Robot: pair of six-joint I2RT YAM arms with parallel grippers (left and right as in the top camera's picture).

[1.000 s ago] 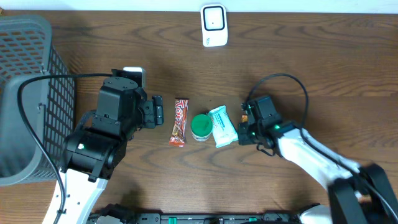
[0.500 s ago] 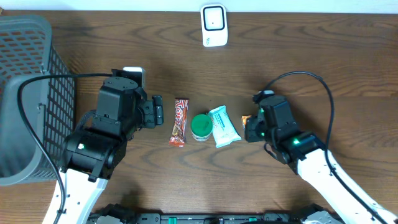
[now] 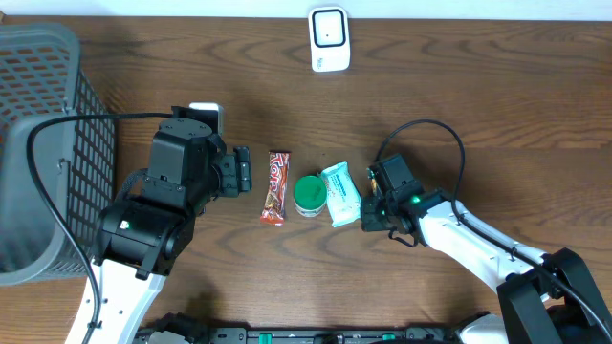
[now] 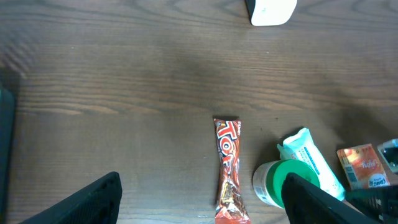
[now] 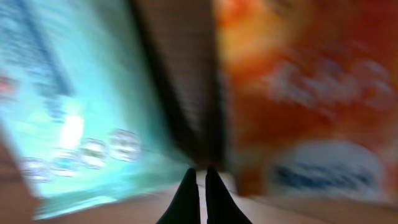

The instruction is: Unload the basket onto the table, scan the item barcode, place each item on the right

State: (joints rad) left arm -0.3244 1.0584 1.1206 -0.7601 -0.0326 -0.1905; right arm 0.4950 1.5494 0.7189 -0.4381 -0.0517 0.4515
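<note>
Your right claw (image 3: 366,214) swung back toward the green tub (image 3: 308,194) — pinched shut, empty. The orange packet (image 4: 364,168), right of the tub, shows from the left wrist; overhead, that claw covers it. Left claw (image 3: 243,170) gapes.

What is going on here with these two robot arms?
Nothing is picked up yet. The right gripper is shut, its tips at the gap between the teal packet and an orange packet, holding neither. The left gripper is open and hovers beside the candy bar. A green-lidded tub sits between the bar and the teal packet. The white scanner stands at the far edge, nothing near it.
</note>
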